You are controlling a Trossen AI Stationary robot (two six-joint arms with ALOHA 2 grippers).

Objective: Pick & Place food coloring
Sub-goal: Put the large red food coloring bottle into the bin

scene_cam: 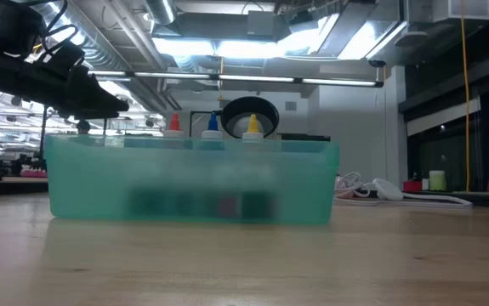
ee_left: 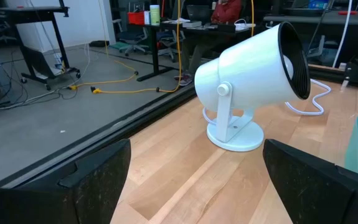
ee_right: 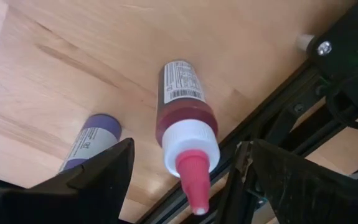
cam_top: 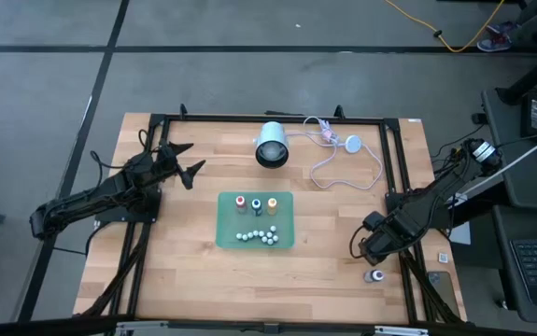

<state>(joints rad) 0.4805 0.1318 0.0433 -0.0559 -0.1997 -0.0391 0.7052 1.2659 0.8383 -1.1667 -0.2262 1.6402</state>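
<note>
My right claw (ee_right: pixel 185 180) sits spread wide at the bench's (cam_top: pixel 184 280) right edge, and a dark red food coloring bottle (ee_right: pixel 183 127) with a white collar and pink tip stands upright between the fingers, not pinched. A purple-labelled bottle (ee_right: pixel 88 143) lies just beside it. From overhead I only catch one small bottle (cam_top: pixel 374 275) by that claw, plus three upright bottles (cam_top: pixel 256 203) in the green tray (cam_top: pixel 229 238) mid-bench. My left claw (ee_left: pixel 191 180) waits spread open, facing the white lamp (ee_left: pixel 253 87).
</note>
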